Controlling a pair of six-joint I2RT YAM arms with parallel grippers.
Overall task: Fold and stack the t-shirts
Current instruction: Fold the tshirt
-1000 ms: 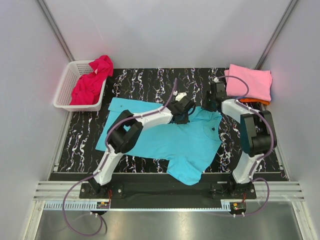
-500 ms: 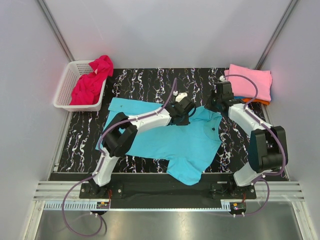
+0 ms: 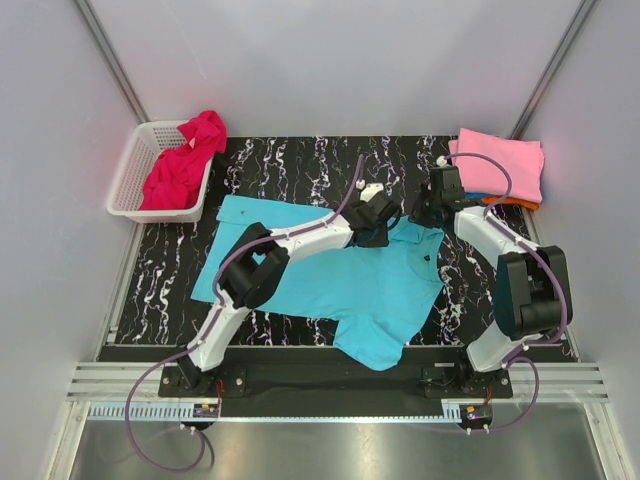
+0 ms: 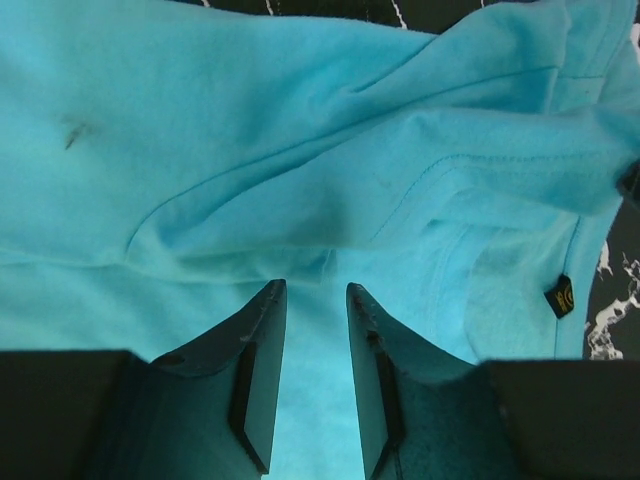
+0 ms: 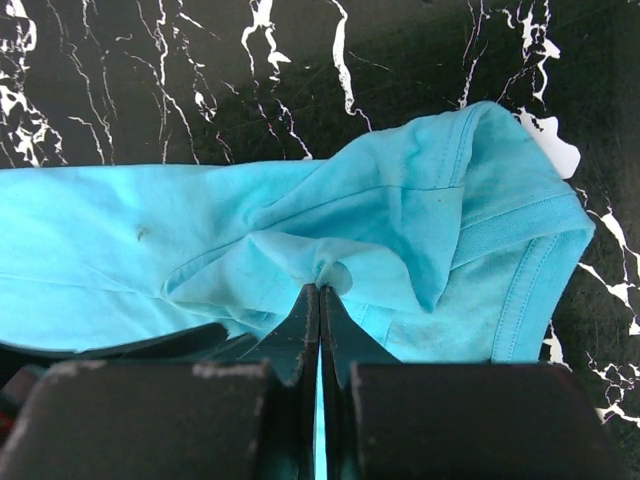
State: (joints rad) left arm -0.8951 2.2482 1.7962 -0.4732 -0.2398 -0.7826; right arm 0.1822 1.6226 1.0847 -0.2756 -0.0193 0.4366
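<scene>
Folding of the turquoise t-shirt (image 3: 330,275) is the step in hand: it lies spread and rumpled across the middle of the table (image 3: 290,165), with 1 sleeve drooping over the near edge. The right hand (image 5: 318,290) is closed tight on a small tuck of cloth at the shirt's far right corner, just beside a hemmed edge. The left hand (image 4: 315,300) sits over the far middle of the shirt with its jaws only narrowly apart. Cloth shows through the gap, but I judge that it grips nothing yet. The next move probably calls for the left hand to close on its own pinch, so that both can lift the far edge together and carry it evenly toward the near side without dragging the body askew. A folded pink t-shirt (image 3: 505,165) tops the stack at the far right corner, and a magenta t-shirt (image 3: 185,165) waits in the white basket (image 3: 125,185) at far left.
</scene>
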